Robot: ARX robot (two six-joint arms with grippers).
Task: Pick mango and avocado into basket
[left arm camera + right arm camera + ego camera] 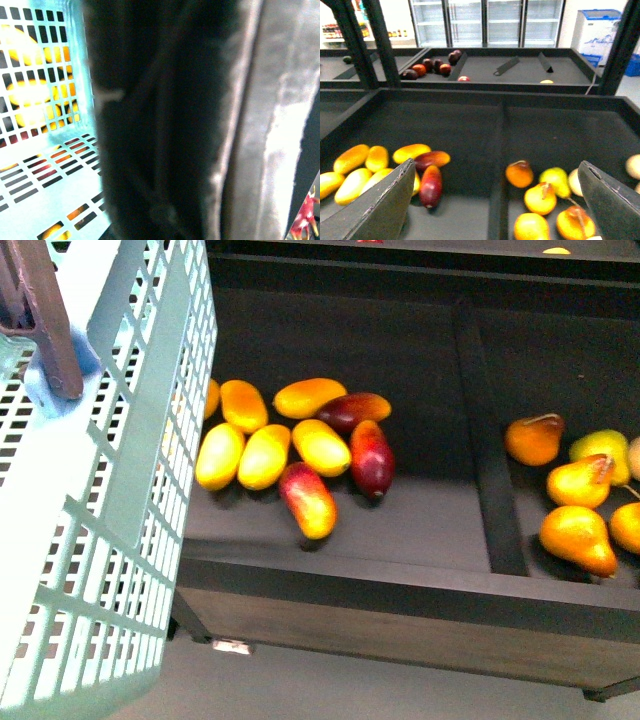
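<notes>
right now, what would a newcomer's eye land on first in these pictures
The teal basket fills the front view's left edge, close to the camera. Beside it, a cluster of yellow and red mangoes lies in the left compartment of the dark bin, with orange-yellow pears in the right one past a divider.

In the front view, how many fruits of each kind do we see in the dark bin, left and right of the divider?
Mangoes, left of the divider: 9 (one half hidden by the basket)
Pears, right of it: 6 (two cut off at the picture's edge, kind less sure)
Total: 15
</notes>
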